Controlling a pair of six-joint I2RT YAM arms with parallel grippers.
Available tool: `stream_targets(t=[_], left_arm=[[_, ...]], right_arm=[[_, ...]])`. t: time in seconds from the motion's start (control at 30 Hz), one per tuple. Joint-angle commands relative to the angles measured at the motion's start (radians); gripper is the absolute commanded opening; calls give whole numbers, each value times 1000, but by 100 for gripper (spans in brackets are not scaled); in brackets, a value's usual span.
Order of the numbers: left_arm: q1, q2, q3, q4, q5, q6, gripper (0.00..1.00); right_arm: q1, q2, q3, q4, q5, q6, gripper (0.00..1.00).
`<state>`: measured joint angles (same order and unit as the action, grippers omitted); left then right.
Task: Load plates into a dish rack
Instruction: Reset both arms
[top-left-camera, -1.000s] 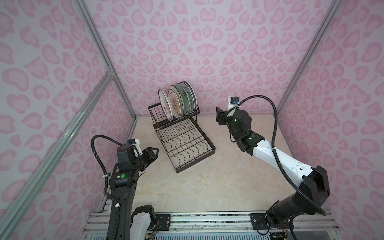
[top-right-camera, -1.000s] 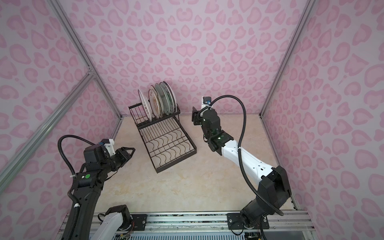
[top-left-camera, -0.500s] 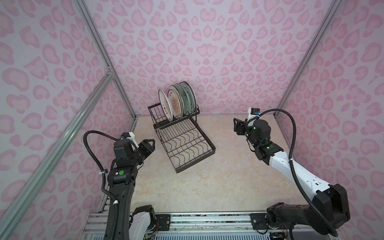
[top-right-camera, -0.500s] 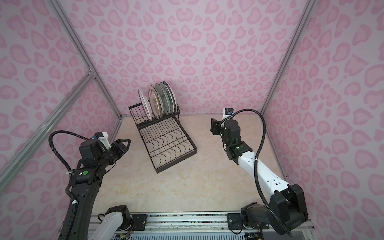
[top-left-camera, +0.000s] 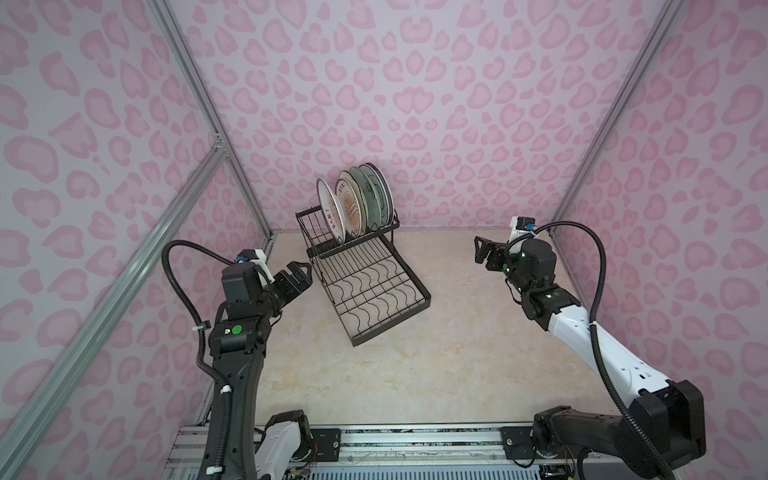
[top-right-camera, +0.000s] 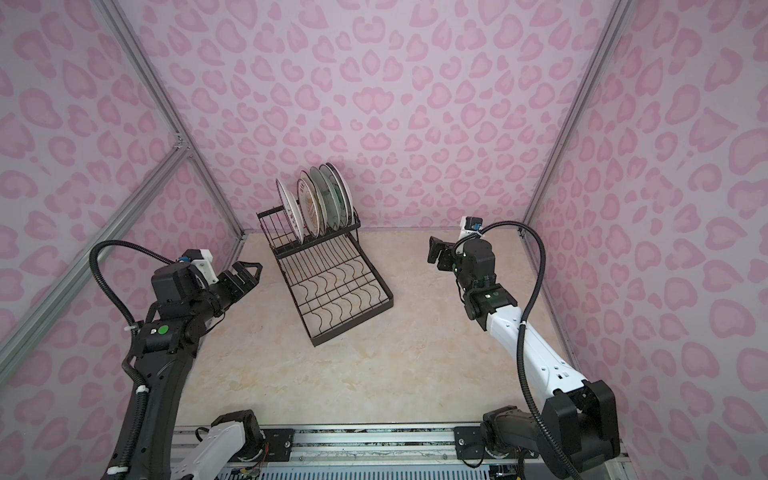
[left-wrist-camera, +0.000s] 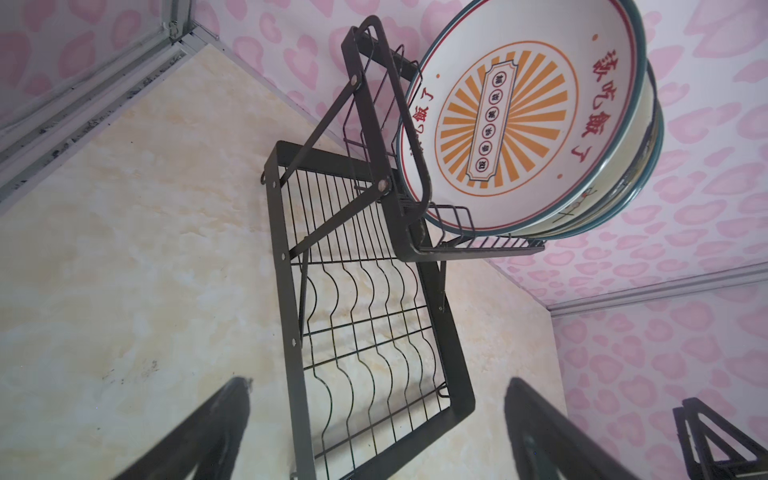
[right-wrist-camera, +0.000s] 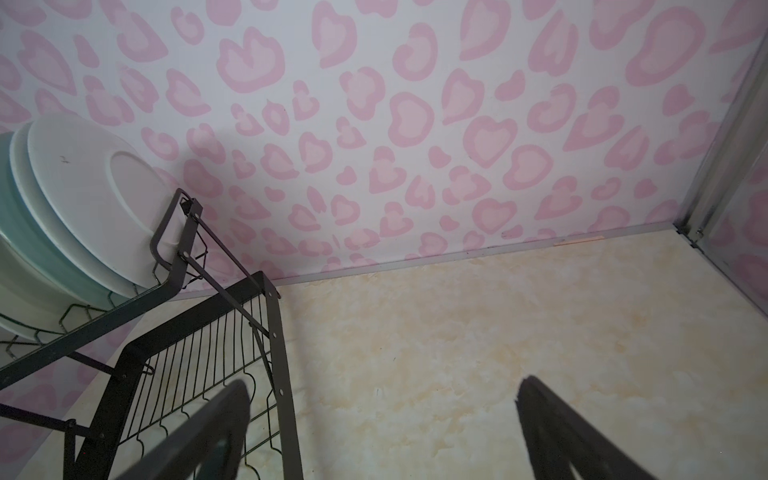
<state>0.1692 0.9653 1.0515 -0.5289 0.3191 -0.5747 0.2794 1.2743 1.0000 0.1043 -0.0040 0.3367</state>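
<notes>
Left arm (top-left-camera: 235, 332) black, green round marker; right arm (top-left-camera: 575, 328) white, black joints; corrugated cable (top-left-camera: 165, 266) behind left gripper (top-left-camera: 300, 269).

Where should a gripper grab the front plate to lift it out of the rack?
Likely its top rim, coming from above. The front plate stands on edge in the upper tier of the rack, its lower part behind wires and another plate close behind, so only the upper rim is free to straddle.
</notes>
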Motion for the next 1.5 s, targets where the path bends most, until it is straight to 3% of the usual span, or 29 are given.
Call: stream_targets(t=[0.0, 0.2, 0.47, 0.67, 0.8, 1.07, 1.33, 1.47], left_arm=[[0, 40, 37, -94, -40, 45, 98], [0, 36, 31, -64, -68, 82, 98], [0, -30, 13, 18, -319, 191, 98], [0, -189, -194, 291, -401, 280, 98], [0, -214, -275, 357, -428, 327, 98], [-2, -157, -511, 675, -401, 298, 98], [-14, 42, -629, 912, -474, 268, 98], [-43, 83, -750, 1191, -483, 339, 98]], right_arm=[[-13, 9, 26, -65, 4, 8, 99], [-33, -8, 29, -104, 15, -7, 99], [-89, -50, 3, -151, 162, 22, 99], [-217, -138, -197, 104, 49, 30, 99], [-308, -151, -281, 202, -57, 27, 99], [-359, -149, -375, 292, -77, -60, 99], [-399, -143, -452, 426, -129, -58, 99], [-400, -146, -458, 415, -114, -92, 99]])
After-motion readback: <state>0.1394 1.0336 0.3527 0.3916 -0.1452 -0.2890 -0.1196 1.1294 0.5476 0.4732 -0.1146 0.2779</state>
